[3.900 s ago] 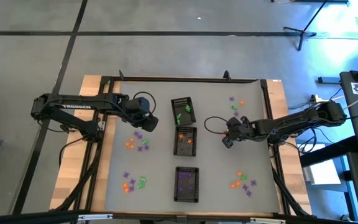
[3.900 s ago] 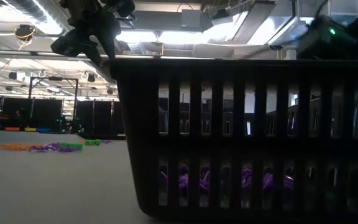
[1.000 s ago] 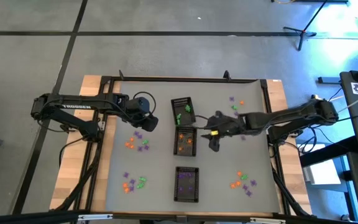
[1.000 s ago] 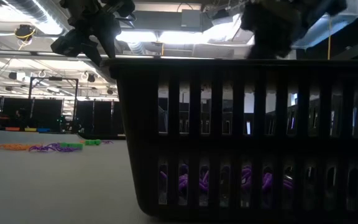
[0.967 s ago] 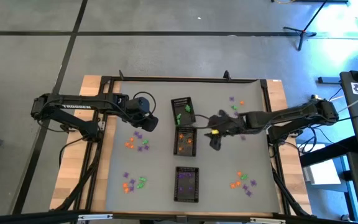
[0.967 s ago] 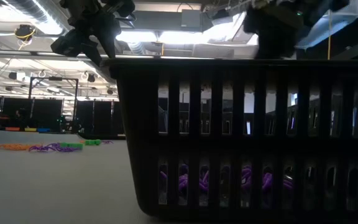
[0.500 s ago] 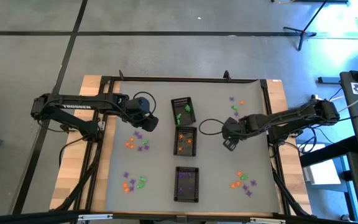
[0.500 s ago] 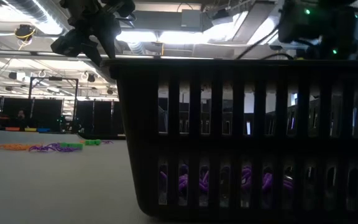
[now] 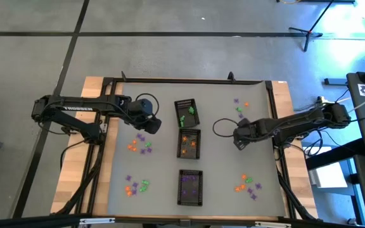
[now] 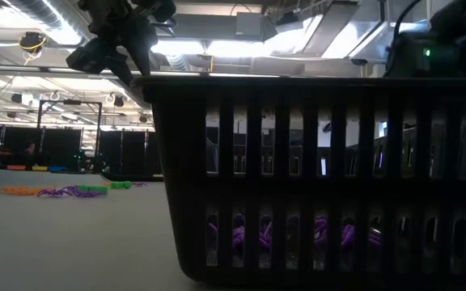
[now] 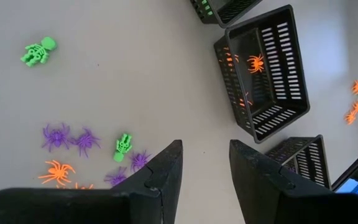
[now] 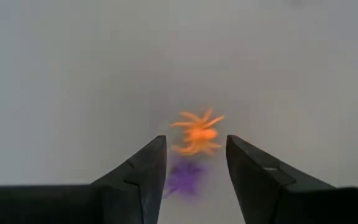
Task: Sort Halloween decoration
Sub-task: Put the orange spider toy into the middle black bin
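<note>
Though spread well apart, clasping nothing at the right gripper [image 9: 237, 140]. Hanging low over the bare table [image 9: 220, 183], to the right of the middle tray [image 9: 179, 143] and apart from it. Seen past its fingers in the right wrist view: one orange spider [image 12: 197, 132] and one purple spider [image 12: 184, 176] on the surface, untouched.

Likewise parted and empty at the left gripper [image 9: 149, 125], poised over the upper-left cluster [image 9: 140, 143] of trinkets. Counted beneath it in the left wrist view: two green skeletons [image 11: 39, 51], several purple spiders [image 11: 56, 135], at least one orange spider.

Counted from above: three black trays in one column, namely the far tray [image 9: 176, 114] with green pieces, the middle tray with orange ones, the near tray [image 9: 180, 187] with purple ones. Four loose clusters of trinkets on the table: upper left, lower left [image 9: 135, 185], upper right [image 9: 240, 105], lower right [image 9: 247, 183].

Compared with a second ago: right gripper drawn back from the middle tray's right edge toward the right side of the table. Left arm unmoved; trays and clusters where they were.
</note>
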Robot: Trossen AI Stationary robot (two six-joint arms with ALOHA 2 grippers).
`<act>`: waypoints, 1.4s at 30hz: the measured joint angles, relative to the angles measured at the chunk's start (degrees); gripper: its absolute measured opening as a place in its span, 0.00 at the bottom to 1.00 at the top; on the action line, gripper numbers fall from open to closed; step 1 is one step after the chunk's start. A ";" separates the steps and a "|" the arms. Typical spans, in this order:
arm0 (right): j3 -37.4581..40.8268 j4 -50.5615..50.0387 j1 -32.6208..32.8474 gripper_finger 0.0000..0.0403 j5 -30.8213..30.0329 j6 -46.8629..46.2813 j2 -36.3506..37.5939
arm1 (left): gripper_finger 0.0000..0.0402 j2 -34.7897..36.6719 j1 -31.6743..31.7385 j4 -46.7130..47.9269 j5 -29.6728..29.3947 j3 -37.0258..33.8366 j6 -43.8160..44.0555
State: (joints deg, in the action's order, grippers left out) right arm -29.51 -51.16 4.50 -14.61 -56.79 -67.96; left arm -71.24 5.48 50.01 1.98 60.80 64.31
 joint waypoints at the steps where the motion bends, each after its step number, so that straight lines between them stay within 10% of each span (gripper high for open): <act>1: 0.87 0.59 -0.64 0.41 -0.30 -0.13 0.00 | 0.31 0.00 0.01 0.01 -0.02 0.00 0.00; 9: 5.29 8.35 -6.53 0.36 1.42 3.73 0.26 | 0.31 0.00 0.01 0.01 0.00 0.00 0.00; 18: 1.33 8.11 -6.83 0.02 -2.32 8.14 2.06 | 0.31 0.00 0.02 0.00 -0.02 0.00 0.00; 25: -4.88 12.45 -6.77 0.06 -2.68 14.28 2.76 | 0.31 0.00 0.02 0.02 -0.02 0.00 0.00; 35: -6.27 48.64 -6.72 0.03 15.54 25.62 0.48 | 0.31 0.00 0.02 0.04 -0.01 0.00 0.00; 42: -12.54 49.17 -4.55 0.04 18.31 28.95 -7.88 | 0.31 0.00 0.00 0.01 0.00 0.00 0.00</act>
State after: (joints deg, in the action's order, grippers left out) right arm -42.05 -1.99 -0.05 3.70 -27.84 -75.84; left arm -71.24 5.48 50.02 1.97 60.80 64.31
